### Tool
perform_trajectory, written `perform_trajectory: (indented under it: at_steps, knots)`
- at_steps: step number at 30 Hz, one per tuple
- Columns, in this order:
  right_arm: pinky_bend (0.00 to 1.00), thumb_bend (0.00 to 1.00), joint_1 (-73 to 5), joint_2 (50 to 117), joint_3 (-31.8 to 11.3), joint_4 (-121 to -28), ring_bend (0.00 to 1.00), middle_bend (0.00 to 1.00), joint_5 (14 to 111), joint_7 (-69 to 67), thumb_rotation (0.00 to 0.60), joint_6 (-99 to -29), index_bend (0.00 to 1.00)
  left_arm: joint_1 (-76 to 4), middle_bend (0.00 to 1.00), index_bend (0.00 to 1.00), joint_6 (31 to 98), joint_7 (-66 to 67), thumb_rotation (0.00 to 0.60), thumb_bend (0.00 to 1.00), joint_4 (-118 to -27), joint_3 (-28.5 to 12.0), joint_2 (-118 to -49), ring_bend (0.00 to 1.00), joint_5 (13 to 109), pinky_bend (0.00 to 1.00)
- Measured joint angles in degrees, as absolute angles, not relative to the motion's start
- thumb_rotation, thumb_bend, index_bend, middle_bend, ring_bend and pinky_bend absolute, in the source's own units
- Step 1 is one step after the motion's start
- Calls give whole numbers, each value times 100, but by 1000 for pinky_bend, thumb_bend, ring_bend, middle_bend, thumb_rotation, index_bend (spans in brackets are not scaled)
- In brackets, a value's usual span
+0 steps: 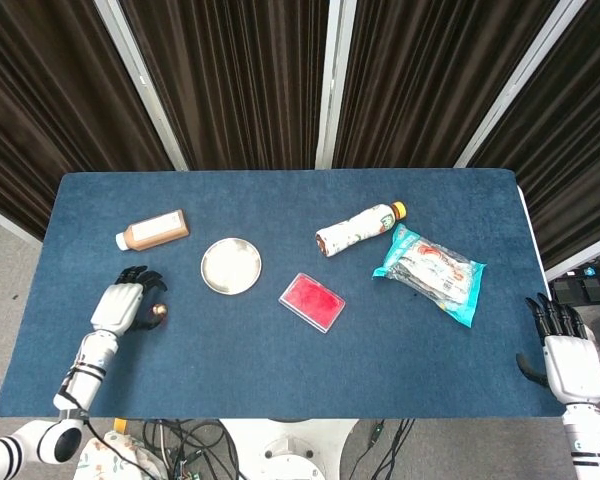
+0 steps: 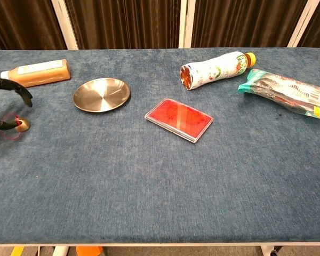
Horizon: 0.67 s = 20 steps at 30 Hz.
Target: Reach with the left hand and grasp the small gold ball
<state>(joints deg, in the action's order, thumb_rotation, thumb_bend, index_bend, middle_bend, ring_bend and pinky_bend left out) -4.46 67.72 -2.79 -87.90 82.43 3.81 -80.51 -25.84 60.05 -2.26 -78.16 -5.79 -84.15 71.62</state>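
Observation:
The small gold ball (image 2: pixel 22 125) lies on the blue cloth at the table's left side, with a thin red loop beside it. In the head view the ball (image 1: pixel 161 311) shows just right of my left hand (image 1: pixel 120 303). In the chest view my left hand (image 2: pixel 16 89) arches over the ball with its fingers spread. The thumb tip reaches the ball's left side, and the upper fingertips stand clear above it. My right hand (image 1: pixel 566 352) hangs off the table's front right corner with its fingers apart, holding nothing.
A brown bottle (image 2: pixel 40 73) lies just behind the left hand. A round metal dish (image 2: pixel 101 94) sits to its right. A red flat case (image 2: pixel 178 119) lies mid-table, with a white bottle (image 2: pixel 213 69) and a snack bag (image 2: pixel 288 92) at the back right.

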Motion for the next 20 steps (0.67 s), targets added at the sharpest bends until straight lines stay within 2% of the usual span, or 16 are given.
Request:
perform_trajectory:
  at_steps: [5,10,15,20]
  knots:
    - [0,214,-441,6765,-284,-8808,0,0,8246,392,600,-8071,0,-2549,136,174,6049,-382,600,156,-7857,-569,-8307,32,7261,63]
    - [0,214,-415,6734,-296,-8824,0,0,8246,385,600,-8133,0,-2369,109,171,6400,-388,600,155,-8184,-532,-7926,21,7409,64]
    - [0,214,-369,6685,-276,-8842,0,0,8233,367,600,-8159,0,-1922,100,171,7229,-299,600,156,-8254,-408,-7593,20,7637,63]
    - [0,214,-345,6730,-231,-8818,0,0,8259,371,600,-8157,0,-1320,100,171,8143,-363,600,156,-7918,-221,-7411,20,7956,62]
